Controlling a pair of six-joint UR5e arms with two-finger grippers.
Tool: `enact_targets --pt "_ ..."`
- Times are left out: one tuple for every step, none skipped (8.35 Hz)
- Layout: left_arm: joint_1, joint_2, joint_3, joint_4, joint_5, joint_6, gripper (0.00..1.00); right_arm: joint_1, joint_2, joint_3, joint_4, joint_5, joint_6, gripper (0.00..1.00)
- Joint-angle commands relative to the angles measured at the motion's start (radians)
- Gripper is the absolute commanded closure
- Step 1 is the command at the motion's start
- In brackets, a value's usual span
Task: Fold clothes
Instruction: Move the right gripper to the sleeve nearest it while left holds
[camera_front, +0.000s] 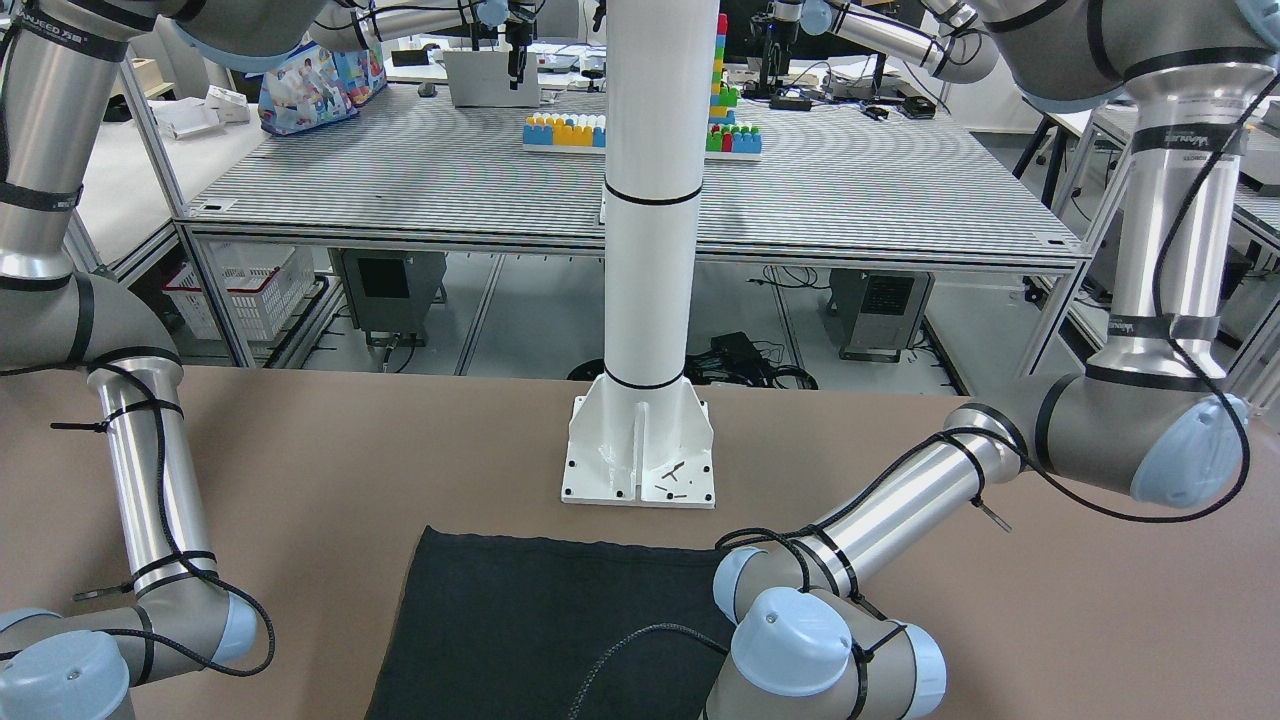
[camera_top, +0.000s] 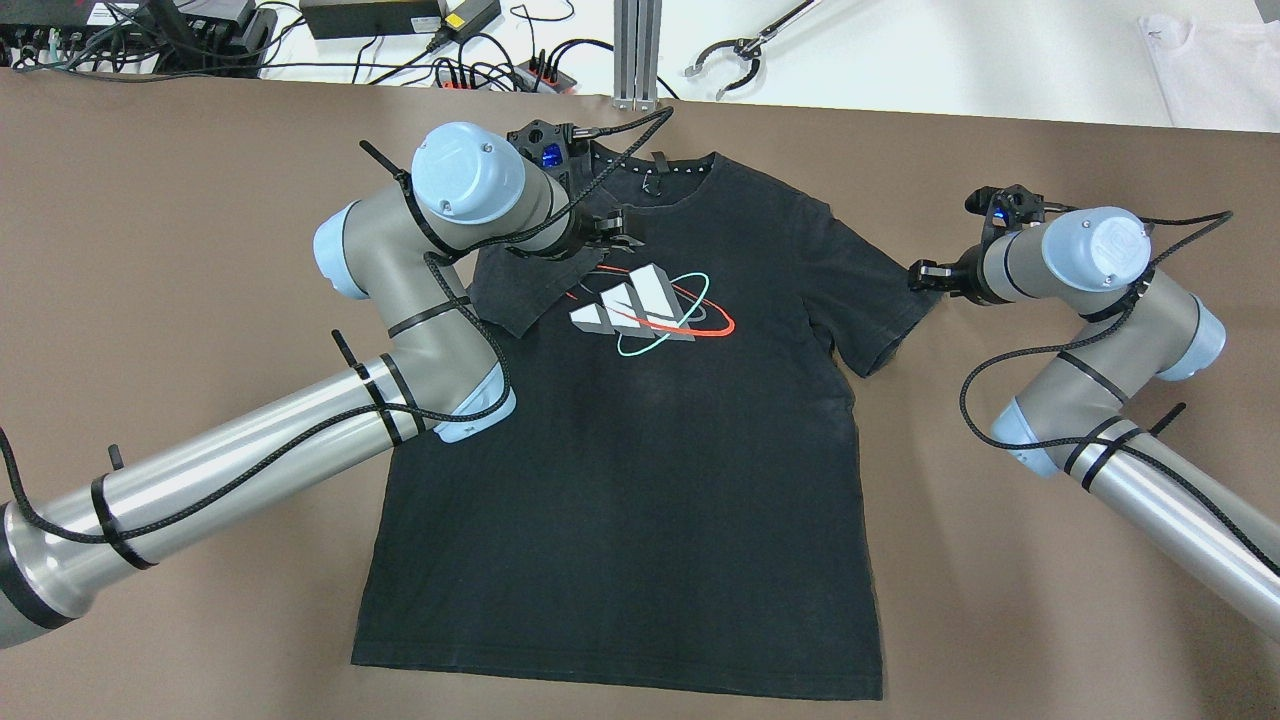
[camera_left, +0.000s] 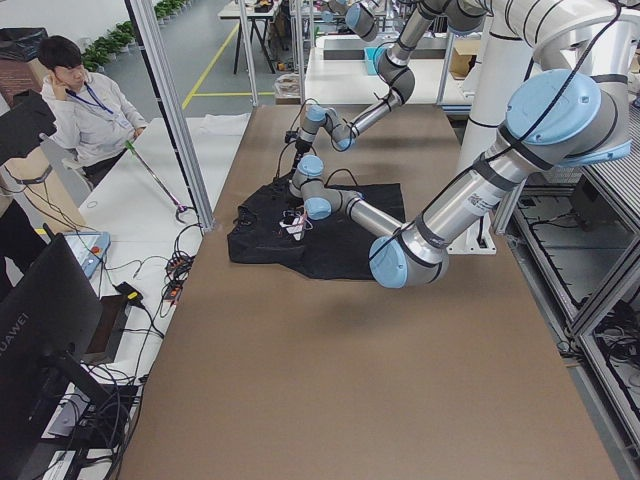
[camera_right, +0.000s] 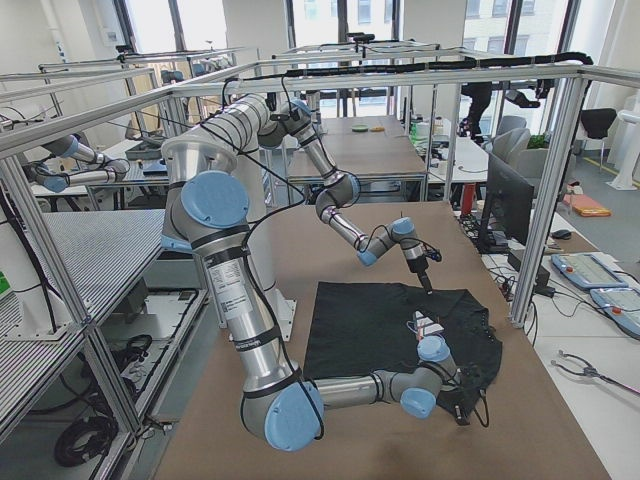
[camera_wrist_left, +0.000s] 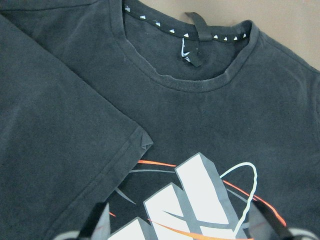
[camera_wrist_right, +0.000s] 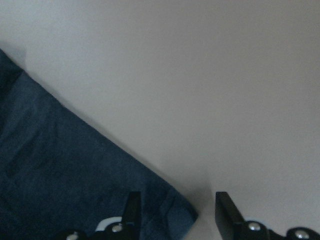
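Black T-shirt (camera_top: 640, 450) flat on brown table (camera_top: 200, 150), both claws spread.
Overhead: left gripper (camera_top: 612, 232) over folded-in sleeve (camera_top: 520, 290) beside logo (camera_top: 645, 305); right gripper (camera_top: 922, 272) at edge of other sleeve (camera_top: 880, 310). Front: shirt hem lies just before white pillar (camera_front: 648, 200). Left wrist: fingers (camera_wrist_left: 100, 225) wide apart above logo, holding nothing. Right wrist: fingers (camera_wrist_right: 226, 210) wide, sleeve corner between them, not clamped.

Black clothes (camera_wrist_right: 75, 165) corner between parted tool (camera_wrist_right: 177, 201) fingers, grey table (camera_wrist_right: 200, 75)

HUAWEI, white letters, on the back of the black monitor (camera_left: 42, 335)
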Motion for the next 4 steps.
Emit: enact_targets --pt "0.0 0.0 0.0 0.0 0.0 0.0 0.0 -0.001 0.0 0.006 0.001 0.001 0.004 0.8" --pt "0.0 0.0 0.0 0.0 0.0 0.0 0.0 -0.001 0.0 0.006 0.001 0.001 0.006 1.0" --pt "0.0 0.0 -0.001 0.0 0.0 0.0 0.0 -0.001 0.0 0.006 0.001 0.001 0.006 1.0" --pt "-0.001 0.0 -0.002 0.0 0.0 0.002 0.0 -0.001 0.002 0.009 0.001 0.001 0.007 1.0"
